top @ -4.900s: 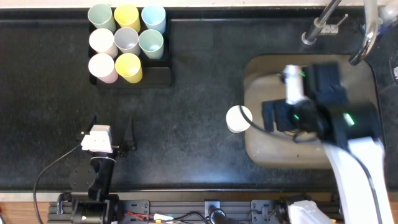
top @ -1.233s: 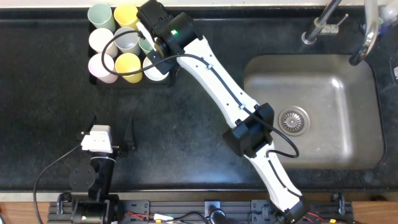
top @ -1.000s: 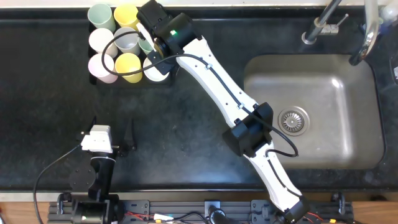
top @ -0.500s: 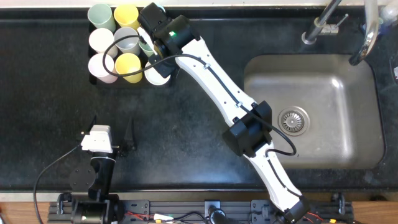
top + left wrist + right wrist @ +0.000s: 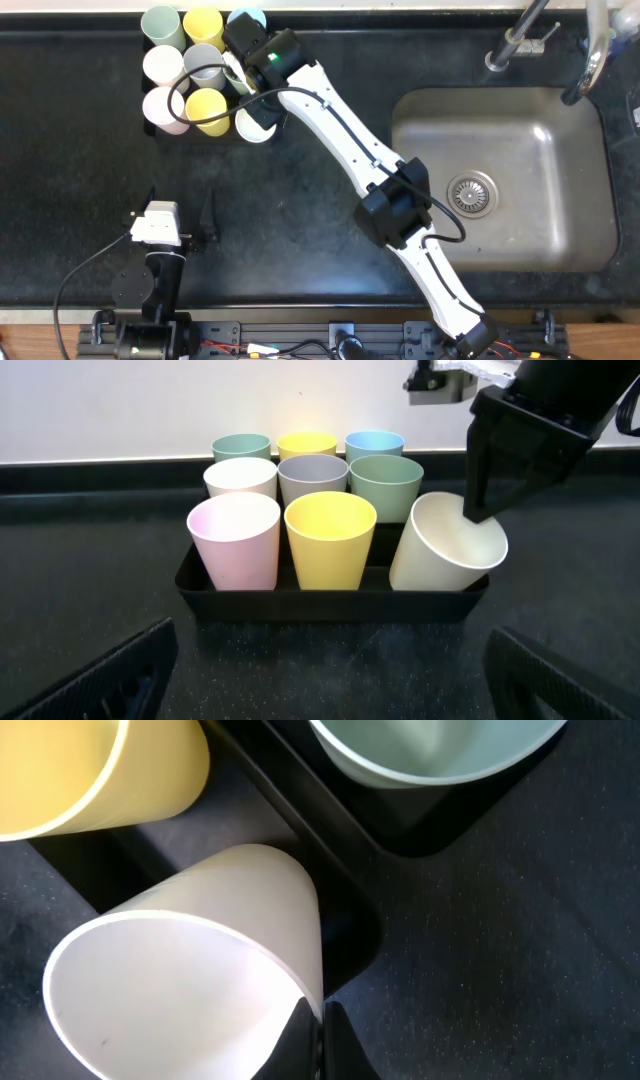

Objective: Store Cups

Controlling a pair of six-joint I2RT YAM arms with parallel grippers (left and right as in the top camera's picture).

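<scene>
I had R gripper (image 5: 478,510) clamped on rim of white cup (image 5: 445,550), tilted, base in tray's (image 5: 330,605) corner slot beside 8 upright cups (image 5: 312,478). L gripper (image 5: 182,208) sat w/ fingers spread.

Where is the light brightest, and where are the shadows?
Top view: the stainless steel sink has a soft sheen; the black counter shows no glare. Left wrist view: a bright white wall backs the black plastic tray. Right wrist view: the tilted cream plastic cup is brightly lit, the tray under it in shadow.
</scene>
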